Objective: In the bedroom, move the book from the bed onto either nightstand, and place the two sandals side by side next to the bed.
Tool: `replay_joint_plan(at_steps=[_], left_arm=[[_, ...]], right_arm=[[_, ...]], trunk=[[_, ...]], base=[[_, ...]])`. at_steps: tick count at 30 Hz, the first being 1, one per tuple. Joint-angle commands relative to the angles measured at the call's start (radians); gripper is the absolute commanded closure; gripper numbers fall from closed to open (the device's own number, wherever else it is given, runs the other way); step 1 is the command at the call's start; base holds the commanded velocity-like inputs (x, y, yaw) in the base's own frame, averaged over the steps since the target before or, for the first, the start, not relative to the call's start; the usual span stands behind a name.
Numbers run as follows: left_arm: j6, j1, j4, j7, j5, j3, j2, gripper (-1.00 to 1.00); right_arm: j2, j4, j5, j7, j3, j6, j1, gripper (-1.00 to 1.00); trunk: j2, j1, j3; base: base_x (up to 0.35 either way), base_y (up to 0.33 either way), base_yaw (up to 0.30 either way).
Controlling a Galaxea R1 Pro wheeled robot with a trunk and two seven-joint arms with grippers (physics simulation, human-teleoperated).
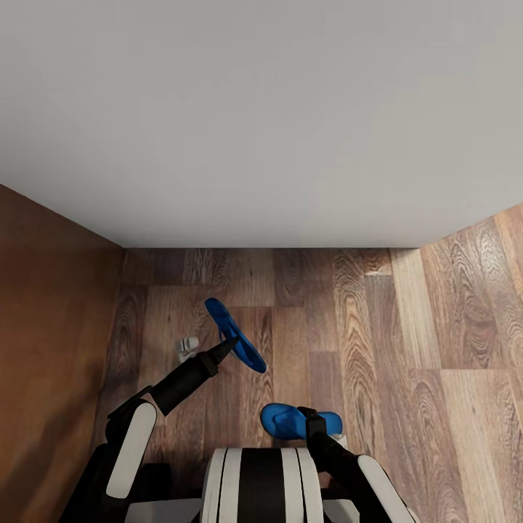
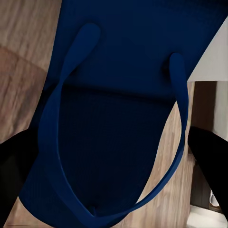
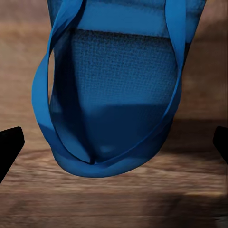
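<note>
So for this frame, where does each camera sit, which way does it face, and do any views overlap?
Head view: on the robot's head, facing down at the wood floor beside the grey bed; both arms and the trunk show.
Left wrist view: by the left gripper, facing the top of a blue sandal; dark fingers at the edges.
Right wrist view: by the right gripper, facing the other sandal over floor.
Shared: both sandals also appear in the head view.

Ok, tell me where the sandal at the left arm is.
In the head view, that sandal sits at the left pincer, over the wood floor, up and left of the other sandal.
</note>
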State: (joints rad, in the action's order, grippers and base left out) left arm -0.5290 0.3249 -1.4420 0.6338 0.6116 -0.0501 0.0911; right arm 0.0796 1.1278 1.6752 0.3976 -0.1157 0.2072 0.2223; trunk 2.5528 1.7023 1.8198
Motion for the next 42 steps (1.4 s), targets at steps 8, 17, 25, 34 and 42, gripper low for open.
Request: replay_joint_plan(at_steps=[8, 17, 25, 34, 42], left_arm=[[-0.008, 0.0, 0.0, 0.003, 0.005, -0.002, 0.001, 1.0], [-0.007, 0.0, 0.0, 0.003, 0.005, -0.002, 0.001, 1.0], [-0.007, 0.0, 0.0, 0.003, 0.005, -0.002, 0.001, 1.0], [-0.007, 0.0, 0.0, 0.003, 0.005, -0.002, 0.001, 1.0], [-0.008, 0.0, 0.0, 0.003, 0.005, -0.002, 0.001, 1.0]], right_arm=[[0.0, 0.001, 0.005, 0.006, 0.001, 0.001, 0.0, -1.0], [0.0, 0.001, 0.005, 0.006, 0.001, 0.001, 0.0, -1.0], [0.0, 0.001, 0.005, 0.006, 0.001, 0.001, 0.0, -1.0], [0.0, 0.001, 0.005, 0.006, 0.001, 0.001, 0.0, -1.0], [0.0, 0.001, 0.005, 0.006, 0.001, 0.001, 0.0, -1.0]], trunk=[[0.0, 0.0, 0.0], [0.001, 0.001, 0.008], [0.001, 0.001, 0.012], [0.001, 0.001, 0.012], [0.001, 0.001, 0.012]], base=[[0.0, 0.0, 0.0], [0.0, 0.0, 0.0], [0.0, 0.0, 0.0], [0.0, 0.0, 0.0], [0.0, 0.0, 0.0]])
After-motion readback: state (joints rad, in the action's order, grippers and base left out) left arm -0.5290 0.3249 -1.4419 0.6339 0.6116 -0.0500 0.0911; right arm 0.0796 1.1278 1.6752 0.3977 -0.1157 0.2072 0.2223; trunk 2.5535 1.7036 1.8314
